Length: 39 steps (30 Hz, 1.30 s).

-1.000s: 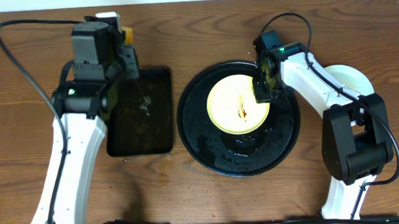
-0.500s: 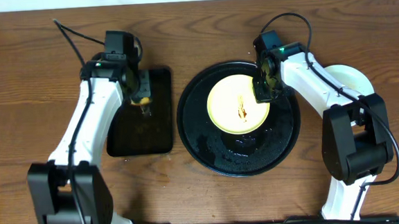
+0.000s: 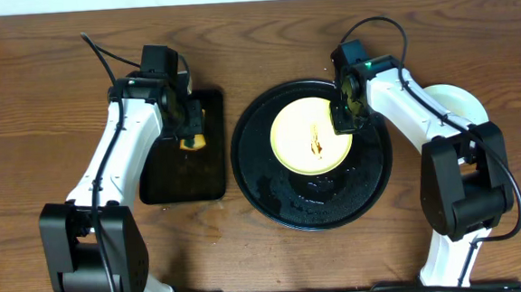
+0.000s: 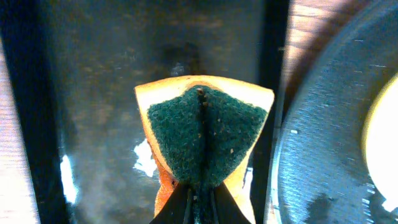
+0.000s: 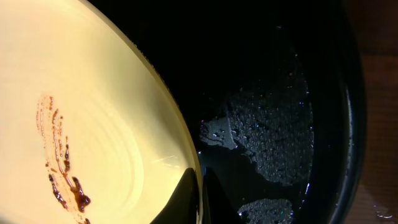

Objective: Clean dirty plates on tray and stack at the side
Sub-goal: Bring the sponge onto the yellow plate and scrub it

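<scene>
A pale yellow plate [image 3: 312, 136] with a brown smear in its centre lies on the large round black tray [image 3: 272, 186]. My right gripper [image 3: 343, 118] is shut on the plate's right rim; the right wrist view shows the plate [image 5: 93, 124], the gripper [image 5: 200, 205] and the wet tray [image 5: 273, 124]. My left gripper [image 3: 190, 137] is shut on a folded orange sponge with a green scrub face [image 4: 202, 140], over the right edge of the rectangular black tray [image 3: 176, 178]. A pale plate [image 3: 462, 106] lies at the right under my right arm.
The rectangular tray [image 4: 99, 93] holds water and shines wet. The round tray's rim [image 4: 311, 124] lies close to the sponge's right. Wood table all round; a white wall edge runs along the back.
My left arm has swung down and to the right, carrying the sponge from the rectangular tray's top edge to its right side. The right arm and the yellow plate have not moved.
</scene>
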{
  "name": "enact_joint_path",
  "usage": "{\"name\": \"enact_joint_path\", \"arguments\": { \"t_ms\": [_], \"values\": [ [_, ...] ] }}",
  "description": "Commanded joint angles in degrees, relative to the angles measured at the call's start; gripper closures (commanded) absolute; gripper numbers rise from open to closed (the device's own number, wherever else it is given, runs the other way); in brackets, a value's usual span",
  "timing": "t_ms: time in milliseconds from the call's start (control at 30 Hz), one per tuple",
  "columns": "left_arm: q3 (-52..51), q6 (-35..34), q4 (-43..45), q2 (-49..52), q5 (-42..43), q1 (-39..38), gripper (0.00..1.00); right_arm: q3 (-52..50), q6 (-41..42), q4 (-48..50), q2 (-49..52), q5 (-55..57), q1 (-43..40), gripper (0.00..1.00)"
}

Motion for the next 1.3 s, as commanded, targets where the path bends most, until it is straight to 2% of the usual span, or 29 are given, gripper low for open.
{"name": "enact_joint_path", "arguments": {
  "t_ms": [0,100,233,567,667,800,1267],
  "values": [
    [1.05,-0.50,1.64,-0.55,12.37,-0.09,0.93,0.15,0.44,-0.09,-0.42,-2.56,-0.42,0.99],
    [1.03,-1.60,5.14,-0.55,17.77,-1.73,0.92,0.09,0.48,-0.04,-0.39,-5.20,0.42,0.99],
    [0.96,-3.15,7.78,-0.50,17.11,-5.35,0.92,-0.33,0.55,0.46,-0.31,-5.60,2.47,0.99],
    [-0.24,-4.28,9.01,1.16,17.07,-16.13,0.93,-4.15,8.48,3.69,-0.09,-4.24,4.48,0.99],
    [-0.24,-7.50,9.33,2.86,13.55,-18.53,0.92,-5.64,8.46,4.31,-0.09,-4.24,4.48,0.99],
    [-0.24,-10.43,10.23,5.05,11.98,-20.65,0.93,-6.56,8.46,4.76,-0.09,-4.24,4.48,0.99],
    [-0.24,-14.19,12.41,9.62,12.00,-25.86,0.93,-6.58,8.83,5.29,-0.09,-4.24,4.48,0.99]
  ]
}}
